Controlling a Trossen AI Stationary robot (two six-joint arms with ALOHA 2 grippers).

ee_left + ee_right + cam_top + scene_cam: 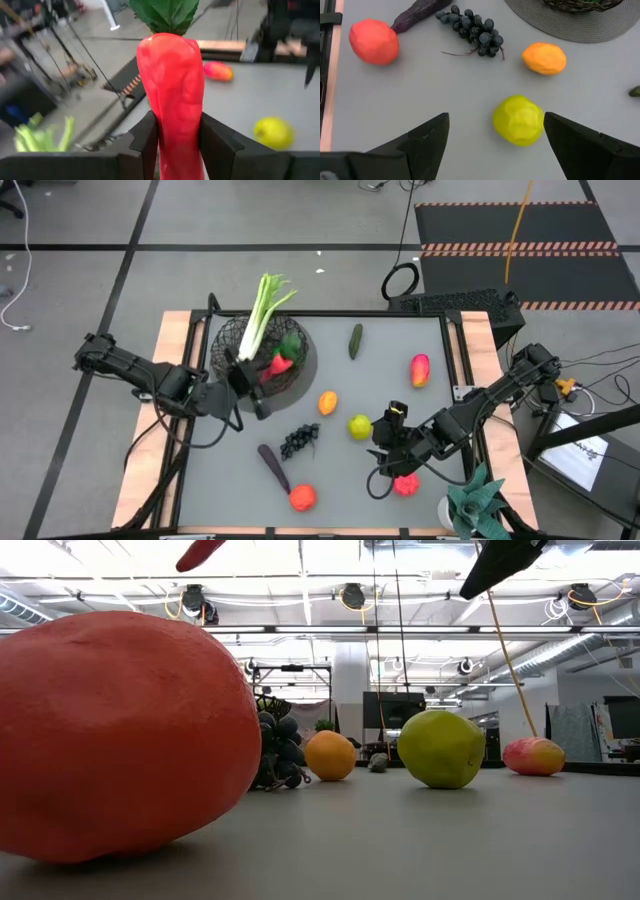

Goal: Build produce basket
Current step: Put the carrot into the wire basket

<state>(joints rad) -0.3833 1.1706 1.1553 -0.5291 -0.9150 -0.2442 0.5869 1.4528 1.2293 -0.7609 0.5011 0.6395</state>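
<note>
Left gripper, fingers clamped on a red pepper, poised over the basket: lower and release next. Right gripper, fingers wide and empty, above the apple on the tabletop.

No readable text, label, brand, number or sign anywhere.

A robotics lab or industrial test hall. The tabletop stands on a bare grey floor marked with dark tape lines, beside a black mat edged in orange-striped hazard tape. Loose cables trail across the floor. The low view looks into a large open room with exposed ceiling ducts, strip lights and metal frames.
</note>
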